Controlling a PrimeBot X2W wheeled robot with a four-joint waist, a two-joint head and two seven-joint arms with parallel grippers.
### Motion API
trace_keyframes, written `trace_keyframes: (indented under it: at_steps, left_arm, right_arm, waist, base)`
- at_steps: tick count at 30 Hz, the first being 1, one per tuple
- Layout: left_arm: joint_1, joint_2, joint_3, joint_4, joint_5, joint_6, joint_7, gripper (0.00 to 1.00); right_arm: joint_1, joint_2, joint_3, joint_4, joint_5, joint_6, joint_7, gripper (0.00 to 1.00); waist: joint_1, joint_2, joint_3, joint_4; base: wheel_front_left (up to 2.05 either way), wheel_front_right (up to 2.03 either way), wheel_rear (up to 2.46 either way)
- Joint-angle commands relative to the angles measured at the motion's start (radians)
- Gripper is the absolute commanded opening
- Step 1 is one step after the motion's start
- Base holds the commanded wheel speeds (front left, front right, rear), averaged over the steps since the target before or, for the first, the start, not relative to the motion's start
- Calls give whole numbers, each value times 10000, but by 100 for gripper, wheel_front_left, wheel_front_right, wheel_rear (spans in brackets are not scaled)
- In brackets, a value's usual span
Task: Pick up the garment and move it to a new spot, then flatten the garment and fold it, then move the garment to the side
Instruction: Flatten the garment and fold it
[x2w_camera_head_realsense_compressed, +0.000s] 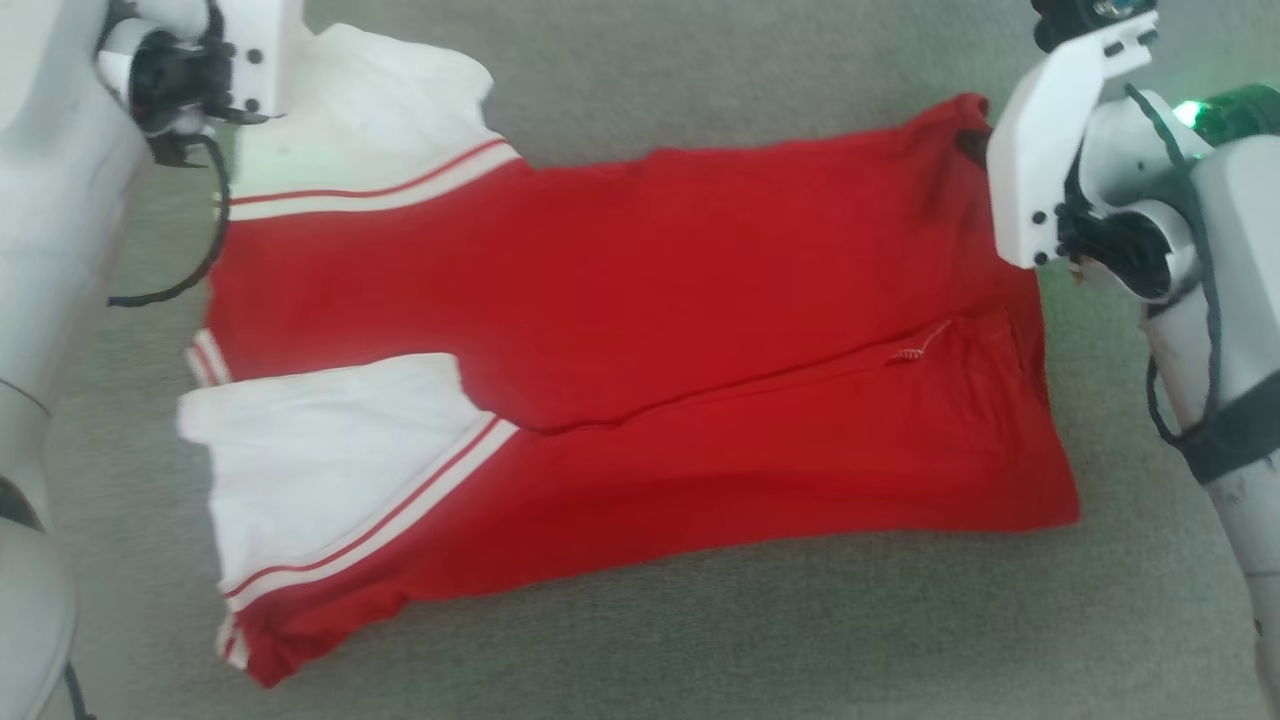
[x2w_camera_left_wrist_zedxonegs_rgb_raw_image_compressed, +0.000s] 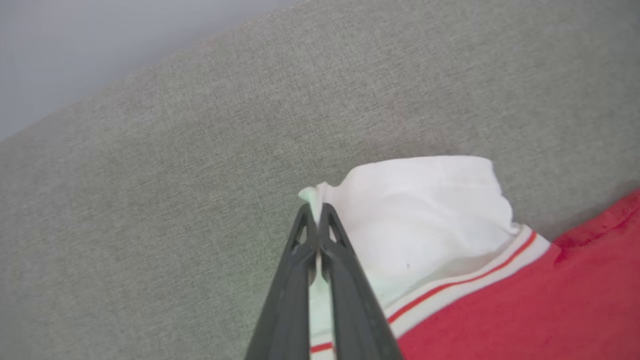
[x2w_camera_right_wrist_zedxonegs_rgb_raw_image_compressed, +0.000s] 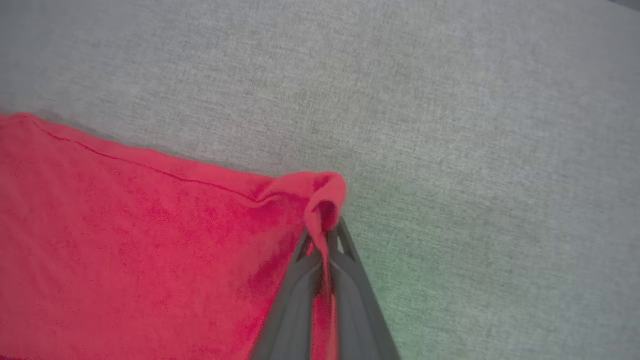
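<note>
The garment (x2w_camera_head_realsense_compressed: 640, 330) is a red shirt with white sleeves and red-white stripe trim. It lies folded lengthwise on the grey fabric surface, sleeves at the left, hem at the right. In the left wrist view my left gripper (x2w_camera_left_wrist_zedxonegs_rgb_raw_image_compressed: 316, 212) is shut on the edge of the far white sleeve (x2w_camera_left_wrist_zedxonegs_rgb_raw_image_compressed: 425, 210), a tuft of white cloth poking past the tips. In the right wrist view my right gripper (x2w_camera_right_wrist_zedxonegs_rgb_raw_image_compressed: 327, 235) is shut on the far red hem corner (x2w_camera_right_wrist_zedxonegs_rgb_raw_image_compressed: 322, 192), which curls over the fingertips. The head view shows both wrists above those far corners, the left fingers hidden, a dark right fingertip showing.
A grey woven fabric surface (x2w_camera_head_realsense_compressed: 700, 80) spreads all around the shirt. A pale wall or edge (x2w_camera_left_wrist_zedxonegs_rgb_raw_image_compressed: 75, 45) shows beyond the surface in the left wrist view. My pale forearms flank the shirt at left (x2w_camera_head_realsense_compressed: 50, 200) and right (x2w_camera_head_realsense_compressed: 1230, 300).
</note>
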Motion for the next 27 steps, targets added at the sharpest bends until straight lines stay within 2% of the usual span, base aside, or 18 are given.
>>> trace_keyframes:
  at_steps: [1, 9, 12, 14, 19, 27]
  left_arm:
    - [13, -58, -36, -155, -96, -38, 90, 0]
    - [579, 49, -180, -1177, -276, -79, 450, 0]
    - [992, 278, -208, -1852, -390, 54, 644, 0]
    - [1307, 478, -236, -2473, -360, 293, 762, 0]
    - [2364, 1193, -225, -4641, -691, 1114, 1309, 0]
    - [4537, 2901, -384, -9211, -1151, 3231, 2275, 0]
  right_arm:
    - [288, -135, -140, -201, -59, -3, 20, 0]
    - [1299, -575, -725, -1317, -131, -3, 523, 0]
    - [1880, -809, -1054, -1978, -115, -1, 933, 0]
    - [2316, -973, -1289, -2453, -101, -1, 1221, 0]
    - [3500, -1146, -2200, -3594, -225, -1, 1992, 0]
    - [5375, -884, -3362, -4909, -348, -3, 3273, 0]
  waist:
    - [-1, 0, -511, 415]
    - [-1, 0, -1302, 981]
    - [-1, 0, -1616, 1199]
    - [-1, 0, -1817, 1347]
    - [-1, 0, -2191, 1665]
    - [-1, 0, -2422, 1893]
  base:
    - [0, 0, 0]
    - [0, 0, 0]
    - [0, 0, 0]
    - [0, 0, 0]
    - [0, 0, 0]
    - [0, 0, 0]
